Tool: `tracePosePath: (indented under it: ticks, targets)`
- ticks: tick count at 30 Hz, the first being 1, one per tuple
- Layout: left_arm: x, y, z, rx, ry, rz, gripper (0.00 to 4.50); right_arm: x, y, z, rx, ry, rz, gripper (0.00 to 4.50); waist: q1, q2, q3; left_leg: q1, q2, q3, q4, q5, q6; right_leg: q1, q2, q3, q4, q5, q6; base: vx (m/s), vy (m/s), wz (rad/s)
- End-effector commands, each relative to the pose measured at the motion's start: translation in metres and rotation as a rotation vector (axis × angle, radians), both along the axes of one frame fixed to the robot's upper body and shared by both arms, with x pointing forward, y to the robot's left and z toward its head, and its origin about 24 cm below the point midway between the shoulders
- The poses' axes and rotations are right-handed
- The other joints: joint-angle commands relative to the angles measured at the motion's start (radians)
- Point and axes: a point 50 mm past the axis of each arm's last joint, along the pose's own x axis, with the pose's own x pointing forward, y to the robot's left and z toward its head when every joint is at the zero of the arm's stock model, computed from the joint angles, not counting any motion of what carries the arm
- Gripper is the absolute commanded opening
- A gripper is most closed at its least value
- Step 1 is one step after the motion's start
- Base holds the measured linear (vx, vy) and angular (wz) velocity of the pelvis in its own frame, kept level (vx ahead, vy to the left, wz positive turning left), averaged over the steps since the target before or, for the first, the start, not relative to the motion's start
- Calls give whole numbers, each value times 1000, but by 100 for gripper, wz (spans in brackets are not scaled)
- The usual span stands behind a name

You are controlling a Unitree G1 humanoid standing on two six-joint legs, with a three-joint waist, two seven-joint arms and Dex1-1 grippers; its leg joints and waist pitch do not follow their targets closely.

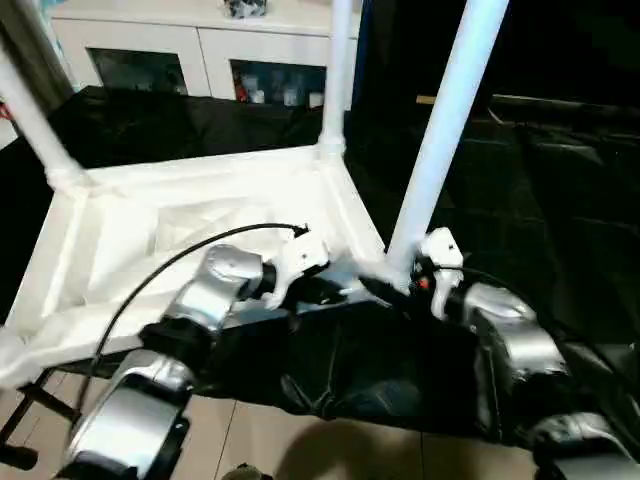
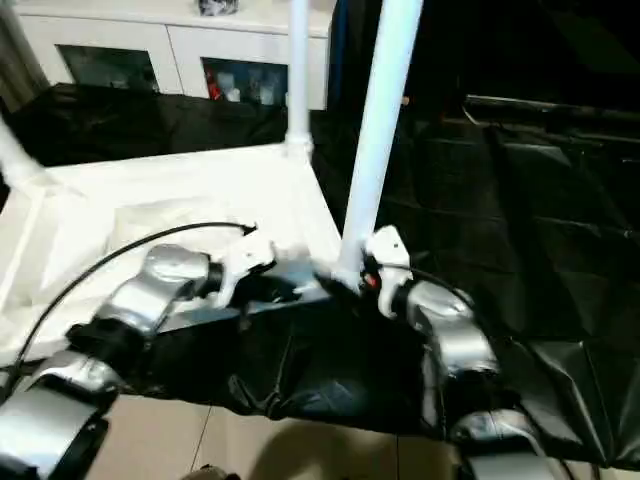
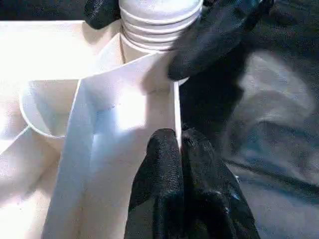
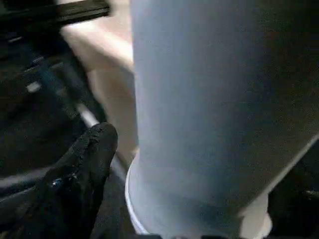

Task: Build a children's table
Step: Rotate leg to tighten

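Observation:
The children's table lies upside down, its white top (image 1: pixel 200 215) with the ribbed underside facing up. Three white legs stand in its corner sockets: far left (image 1: pixel 30 110), back (image 1: pixel 338 70) and near right (image 1: pixel 445 130). My left gripper (image 3: pixel 179 142) is shut on the thin rim (image 3: pixel 175 107) of the top, just beside the near right socket. My right gripper (image 1: pixel 400 282) is open at the base of that near right leg (image 4: pixel 214 99), with one finger (image 4: pixel 84 169) standing slightly off its side. The right gripper's fingers (image 3: pixel 214 35) also flank the leg's ribbed base (image 3: pixel 159 20) in the left wrist view.
The top rests on a big black-sheeted table (image 1: pixel 540 180) whose front edge runs just under my forearms, with tiled floor (image 1: pixel 300 440) below. A white cabinet with glass doors (image 1: pixel 200 50) stands behind. A black cable (image 1: pixel 150 280) arcs over my left forearm.

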Motion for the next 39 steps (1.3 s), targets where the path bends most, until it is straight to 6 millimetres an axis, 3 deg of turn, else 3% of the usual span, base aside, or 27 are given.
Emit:
tracePosePath:
  ticks: [1,9,12,13,14,19,24,30,36,39]
  targets:
    - [-5,-19,13,-79,-23,-132,0,-13,21,0,-8,25,209,392,8,-9,-62,12,62,-26,-67,-221,69,48,-97,53,-77,-298,-199,0,0,0]
    - [-13,5,12,-22,23,-203,0,-27,11,0,-50,81,365,340,20,-8,-61,16,66,-28,-71,-238,57,43,-98,53,-76,-315,-203,0,0,0]
    - [-14,9,12,-10,33,-210,0,-28,11,1,-51,84,382,319,21,-9,-61,18,66,-28,-71,-238,50,41,-98,53,-77,-323,-200,0,0,0]
    - [-15,9,12,-10,34,-210,0,-28,11,1,-50,85,386,310,20,-14,-61,17,66,-27,-71,-238,50,41,-97,53,-78,-323,-199,0,0,0]
    - [-15,10,12,-10,37,-213,0,-30,12,1,-47,89,396,290,22,-13,-61,16,66,-28,-71,-231,49,43,-99,54,-76,-321,-197,0,0,0]
    - [-15,10,12,-21,33,-200,0,-31,16,2,-27,94,392,276,22,-12,-62,15,65,-26,-69,-209,54,42,-97,53,-73,-293,-199,0,0,0]
    - [-8,-2,12,-56,-9,-102,0,-20,22,-6,0,74,192,275,17,-11,-60,16,63,-29,-72,-238,34,42,-100,53,-79,-344,-190,0,0,0]
    - [13,-22,11,-51,-88,141,0,9,27,-17,-4,62,-246,274,-12,-11,-58,24,55,-35,-73,-288,-8,37,-100,51,-91,-425,-171,0,0,0]
    - [24,-57,12,-68,-143,308,0,33,42,-23,-63,64,-641,274,-16,-10,-66,20,54,-30,-70,-219,4,41,-94,54,-78,-284,-196,0,0,0]
    - [24,-66,12,-75,-158,320,0,37,55,-21,-37,55,-652,274,-9,-12,-68,20,52,-26,-64,-193,24,44,-98,56,-75,-239,-205,0,0,0]
